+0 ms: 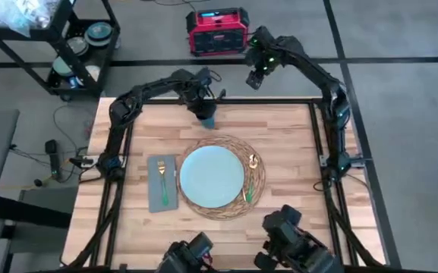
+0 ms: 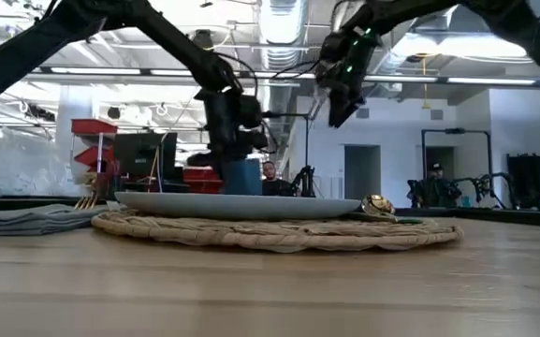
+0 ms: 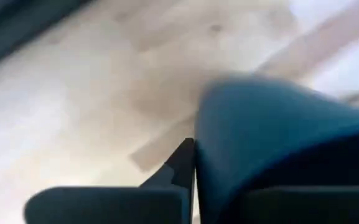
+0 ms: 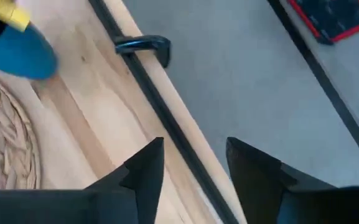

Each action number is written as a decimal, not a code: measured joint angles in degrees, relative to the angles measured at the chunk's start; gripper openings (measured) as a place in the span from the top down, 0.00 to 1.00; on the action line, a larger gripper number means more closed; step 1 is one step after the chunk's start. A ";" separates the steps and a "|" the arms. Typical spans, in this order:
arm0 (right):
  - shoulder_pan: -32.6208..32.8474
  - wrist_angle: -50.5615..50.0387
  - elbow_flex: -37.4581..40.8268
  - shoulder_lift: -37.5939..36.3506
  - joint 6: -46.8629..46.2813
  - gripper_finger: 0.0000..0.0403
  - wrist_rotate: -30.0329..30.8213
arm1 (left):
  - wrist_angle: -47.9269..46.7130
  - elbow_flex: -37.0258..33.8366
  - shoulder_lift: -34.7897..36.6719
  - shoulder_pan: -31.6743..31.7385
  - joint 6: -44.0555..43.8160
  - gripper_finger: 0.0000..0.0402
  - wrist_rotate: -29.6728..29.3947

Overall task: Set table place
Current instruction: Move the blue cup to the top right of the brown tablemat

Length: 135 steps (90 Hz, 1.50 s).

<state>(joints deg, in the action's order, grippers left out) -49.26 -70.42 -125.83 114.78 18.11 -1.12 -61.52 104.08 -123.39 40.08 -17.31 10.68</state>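
One mat (image 1: 222,177) carries one plate (image 1: 212,175); left hand (image 1: 207,115) pinches one blue cup (image 1: 208,120) near the bench (image 1: 279,125) edge; right hand (image 1: 255,79) spread.

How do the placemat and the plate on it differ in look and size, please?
The placemat is straw-brown with a woven spiral texture, while the plate is smooth and pale blue. The placemat is the wider of the two, its rim showing all round the plate. The placemat lies directly on the table; the plate sits on top of it. Both are round and lie flat.
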 joint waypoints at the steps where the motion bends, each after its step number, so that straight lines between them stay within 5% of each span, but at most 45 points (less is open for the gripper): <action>1: -0.22 0.12 0.20 -0.69 0.00 0.65 -0.01 | -0.12 0.26 0.00 -0.21 -0.03 1.00 -0.04; 33: -6.02 -3.29 10.92 -22.79 -2.01 0.71 -0.05 | 3.51 11.83 -2.58 -5.19 -2.77 1.00 -1.75; 54: -7.12 -4.80 20.94 -34.25 -1.75 0.71 -0.05 | -6.46 31.10 -13.94 -8.50 -1.69 1.00 -1.41; 72: -7.19 -5.36 26.05 -39.03 -1.73 0.71 0.20 | -3.23 28.04 -15.50 -11.25 -2.17 1.00 2.04; 95: -6.99 -6.79 27.11 -40.22 -1.75 0.71 0.19 | -3.09 28.32 -15.60 -11.79 0.81 1.00 -3.91; 135: -5.41 -8.99 27.11 -40.22 -3.07 0.71 -0.27 | -1.60 28.33 -16.45 -11.29 12.39 1.00 -4.37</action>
<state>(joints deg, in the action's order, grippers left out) -54.68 -79.41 -98.72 74.57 15.04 -1.39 -63.12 132.41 -139.85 28.79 -4.92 6.31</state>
